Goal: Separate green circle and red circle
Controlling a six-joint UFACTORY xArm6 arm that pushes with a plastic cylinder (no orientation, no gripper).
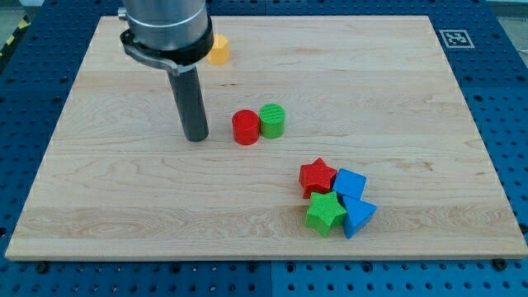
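Observation:
A red circle (245, 128) and a green circle (272, 120) stand touching near the middle of the wooden board (99, 181), the green one to the view's right of the red. My tip (196, 138) rests on the board just left of the red circle, with a small gap between them. The dark rod rises toward the view's top left.
A yellow block (219, 49) sits near the view's top, partly hidden behind the arm. A cluster at the lower right holds a red star (318, 176), a green star (326, 213), a blue block (351, 183) and a blue triangle-like block (358, 216).

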